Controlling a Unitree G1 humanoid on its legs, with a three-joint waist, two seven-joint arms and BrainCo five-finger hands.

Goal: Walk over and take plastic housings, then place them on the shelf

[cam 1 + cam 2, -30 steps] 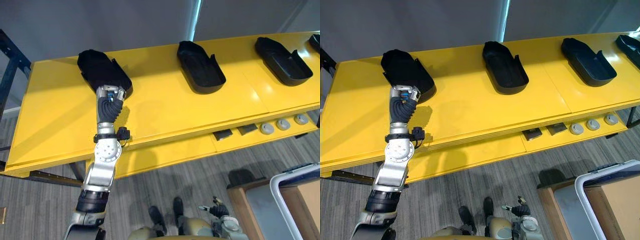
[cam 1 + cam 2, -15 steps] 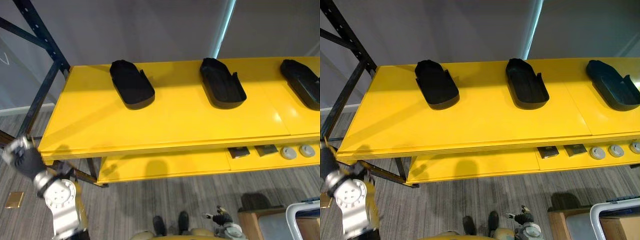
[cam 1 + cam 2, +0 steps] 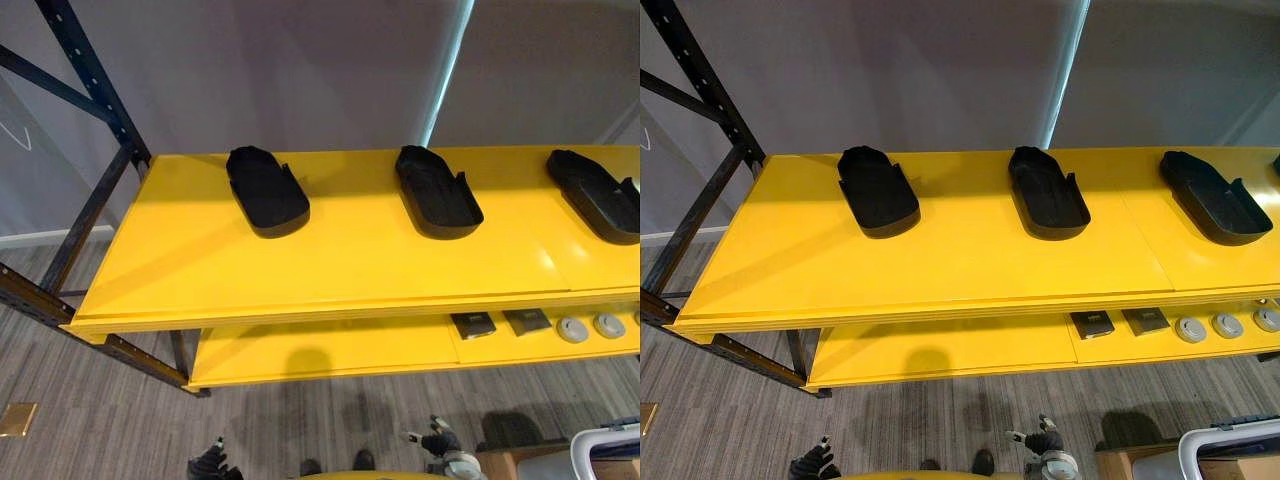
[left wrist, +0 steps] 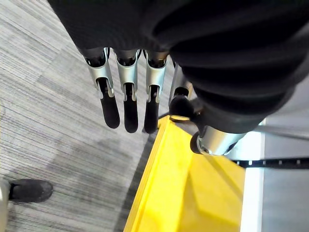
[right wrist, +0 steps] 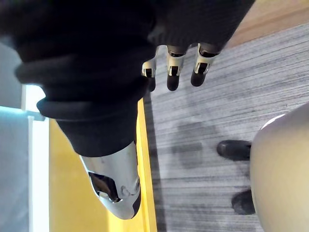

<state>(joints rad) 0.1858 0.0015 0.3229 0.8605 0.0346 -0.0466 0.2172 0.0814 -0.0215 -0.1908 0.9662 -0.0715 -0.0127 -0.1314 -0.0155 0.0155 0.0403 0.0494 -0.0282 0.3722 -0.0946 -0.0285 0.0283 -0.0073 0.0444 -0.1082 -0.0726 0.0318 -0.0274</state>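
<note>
Three black plastic housings lie apart on the yellow shelf top (image 3: 350, 262): one at the left (image 3: 265, 190), one in the middle (image 3: 437, 192), one at the right (image 3: 595, 195). My left hand (image 4: 124, 96) hangs low by my side above the carpet, beside the shelf's yellow edge, its fingers straight and empty; it also shows at the bottom of the left eye view (image 3: 210, 465). My right hand (image 5: 173, 67) hangs low on the other side, open and empty, near the bottom edge (image 3: 432, 442).
A dark rack upright (image 3: 90, 90) slants along the shelf's left end. The lower yellow shelf (image 3: 320, 350) carries dark square parts (image 3: 472, 324) and grey discs (image 3: 590, 327) at the right. A white-rimmed cart (image 3: 605, 450) stands at the lower right. Grey carpet lies before the shelf.
My left hand has let go of the left housing, come off the shelf and dropped to my side with fingers straightened. The housing stays on the shelf. The camera has shifted and pulled back.
</note>
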